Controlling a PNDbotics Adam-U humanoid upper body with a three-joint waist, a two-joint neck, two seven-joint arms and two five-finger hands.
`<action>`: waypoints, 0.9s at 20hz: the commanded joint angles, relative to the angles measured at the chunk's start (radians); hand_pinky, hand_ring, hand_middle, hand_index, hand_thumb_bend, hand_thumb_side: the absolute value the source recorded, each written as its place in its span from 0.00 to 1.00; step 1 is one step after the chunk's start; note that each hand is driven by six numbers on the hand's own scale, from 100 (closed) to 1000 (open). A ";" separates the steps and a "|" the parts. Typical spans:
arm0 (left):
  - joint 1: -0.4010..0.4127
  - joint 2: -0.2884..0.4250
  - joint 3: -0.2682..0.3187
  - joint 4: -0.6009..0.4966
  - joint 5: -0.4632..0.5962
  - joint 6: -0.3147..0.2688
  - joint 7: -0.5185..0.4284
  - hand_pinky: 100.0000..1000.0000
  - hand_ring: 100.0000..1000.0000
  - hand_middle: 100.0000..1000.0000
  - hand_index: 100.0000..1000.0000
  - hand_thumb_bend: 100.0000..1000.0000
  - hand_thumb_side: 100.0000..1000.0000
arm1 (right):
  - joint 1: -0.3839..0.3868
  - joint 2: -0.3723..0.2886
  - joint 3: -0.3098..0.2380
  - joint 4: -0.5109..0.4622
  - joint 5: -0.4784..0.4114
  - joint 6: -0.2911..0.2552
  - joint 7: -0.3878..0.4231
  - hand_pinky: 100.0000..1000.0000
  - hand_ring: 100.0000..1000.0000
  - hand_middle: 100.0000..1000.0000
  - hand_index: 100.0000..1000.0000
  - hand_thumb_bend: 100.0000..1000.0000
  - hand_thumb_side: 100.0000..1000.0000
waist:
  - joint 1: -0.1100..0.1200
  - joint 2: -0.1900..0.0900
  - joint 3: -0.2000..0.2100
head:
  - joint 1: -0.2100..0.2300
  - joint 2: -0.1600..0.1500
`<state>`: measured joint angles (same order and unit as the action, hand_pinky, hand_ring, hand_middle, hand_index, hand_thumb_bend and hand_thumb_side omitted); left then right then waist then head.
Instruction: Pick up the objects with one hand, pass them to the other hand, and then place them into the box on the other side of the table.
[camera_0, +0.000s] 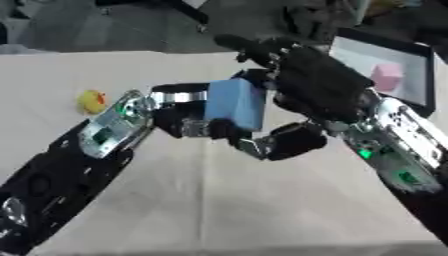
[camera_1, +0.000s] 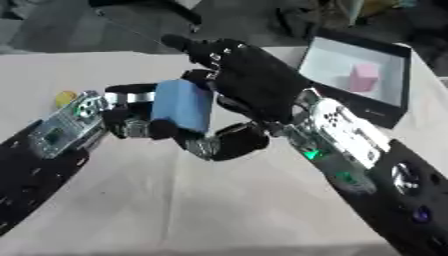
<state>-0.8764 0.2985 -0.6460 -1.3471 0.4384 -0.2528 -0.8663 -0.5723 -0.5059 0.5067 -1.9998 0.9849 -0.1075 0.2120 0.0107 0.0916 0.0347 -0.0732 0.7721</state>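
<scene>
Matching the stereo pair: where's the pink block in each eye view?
Left eye view: pink block at upper right, inside the box.
Right eye view: pink block upper right, nearer centre.
Shared landmark: the blue block between the hands.

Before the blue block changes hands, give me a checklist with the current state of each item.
1. Left hand holds the blue block: ok, fingers curled round it above the table.
2. Right hand positioned at the block: ok, it sits right beside the block.
3. Right hand has closed on the block: cannot tell, its palm side is hidden.
4. Box open to receive: ok, no lid, on the robot's right.
5. Room in the box: ok, only a pink block inside.
6. Other objects waiting: ok, a yellow object lies on the table, left.
</scene>
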 joint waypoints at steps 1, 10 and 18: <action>-0.019 0.006 0.013 -0.028 0.007 -0.035 -0.041 0.61 0.48 0.32 0.58 0.00 0.71 | -0.013 -0.019 -0.023 0.000 0.006 0.007 -0.022 0.65 0.74 1.00 0.55 0.00 0.74 | 0.000 -0.010 -0.002 | -0.001 -0.002; -0.010 0.005 0.006 -0.001 -0.035 -0.084 -0.041 0.62 0.52 0.37 0.63 0.00 0.81 | -0.012 -0.020 -0.030 0.000 -0.002 0.045 -0.232 0.49 0.67 1.00 0.24 0.00 0.80 | 0.001 -0.009 -0.005 | -0.002 -0.002; -0.009 0.001 0.010 0.014 -0.040 -0.133 -0.041 0.64 0.56 0.43 0.69 0.00 1.00 | -0.008 -0.022 -0.025 0.000 0.029 0.052 -0.306 0.50 0.66 1.00 0.23 0.00 0.81 | 0.001 -0.009 -0.006 | -0.004 -0.002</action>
<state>-0.8778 0.2867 -0.6418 -1.3409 0.4049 -0.2954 -0.8239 -0.5626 -0.5160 0.4995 -1.9771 1.0139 -0.0556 -0.0772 0.0113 0.0936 0.0293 -0.0737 0.7721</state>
